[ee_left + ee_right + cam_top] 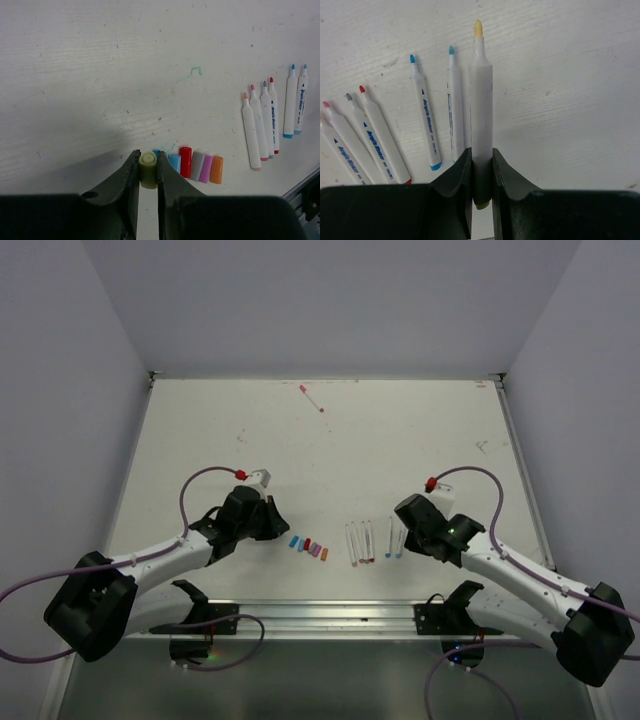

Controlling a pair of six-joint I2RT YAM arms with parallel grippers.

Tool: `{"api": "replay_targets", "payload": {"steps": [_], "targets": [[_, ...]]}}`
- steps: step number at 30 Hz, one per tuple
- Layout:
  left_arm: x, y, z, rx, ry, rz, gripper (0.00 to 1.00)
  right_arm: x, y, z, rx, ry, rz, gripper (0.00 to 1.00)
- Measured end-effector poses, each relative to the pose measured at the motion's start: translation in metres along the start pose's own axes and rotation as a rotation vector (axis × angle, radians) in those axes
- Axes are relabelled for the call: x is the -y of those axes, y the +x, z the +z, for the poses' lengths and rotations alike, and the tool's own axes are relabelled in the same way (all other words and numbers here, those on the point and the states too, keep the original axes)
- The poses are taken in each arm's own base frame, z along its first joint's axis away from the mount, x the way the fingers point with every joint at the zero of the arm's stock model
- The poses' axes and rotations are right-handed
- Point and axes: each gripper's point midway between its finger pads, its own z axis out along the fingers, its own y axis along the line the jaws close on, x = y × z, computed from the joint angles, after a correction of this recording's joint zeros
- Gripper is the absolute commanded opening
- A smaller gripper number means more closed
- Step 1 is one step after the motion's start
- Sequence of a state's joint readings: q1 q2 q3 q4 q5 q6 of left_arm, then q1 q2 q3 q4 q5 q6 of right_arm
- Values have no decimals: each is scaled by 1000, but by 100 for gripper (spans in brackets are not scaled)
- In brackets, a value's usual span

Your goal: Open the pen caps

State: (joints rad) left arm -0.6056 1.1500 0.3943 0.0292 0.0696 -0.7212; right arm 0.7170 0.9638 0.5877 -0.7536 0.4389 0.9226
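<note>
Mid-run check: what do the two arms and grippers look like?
Both the left arm and right arm have white links between bulky black joint housings. A purple cable loops along each to a red connector by a white wrist block. The right arm shows a small green light. The left gripper and right gripper are matte black, with two wedge-shaped fingers tapering to the tips.

right gripper (481, 155): jaws clamped on yellow-tipped pen (480, 100) | pen: white barrel, uncapped, tip pointing away | just left on table (570, 75): two blue-tipped pens (426, 115) (455, 110), lying side by side | farther left: red-tipped pen (382, 135), grey-tipped pen (365, 140), pink-tipped pen (342, 145), all uncapped, tips away, lower ends hidden by gripper
</note>
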Motion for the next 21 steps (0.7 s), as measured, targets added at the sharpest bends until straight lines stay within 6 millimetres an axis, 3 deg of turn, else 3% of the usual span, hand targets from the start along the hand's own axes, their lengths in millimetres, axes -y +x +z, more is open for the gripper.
{"api": "replay_targets", "payload": {"steps": [5, 12, 19, 21], "targets": [[1, 0, 3, 7, 9, 4, 0, 12, 0, 6, 9, 65, 48, 0], [-12, 17, 7, -29, -15, 1, 0, 33, 13, 22, -19, 166, 87, 2], [-9, 19, 9, -26, 8, 6, 0, 37, 15, 30, -19, 171, 130, 3], [-10, 22, 9, -32, 7, 6, 6, 36, 17, 35, -28, 172, 137, 4]]}}
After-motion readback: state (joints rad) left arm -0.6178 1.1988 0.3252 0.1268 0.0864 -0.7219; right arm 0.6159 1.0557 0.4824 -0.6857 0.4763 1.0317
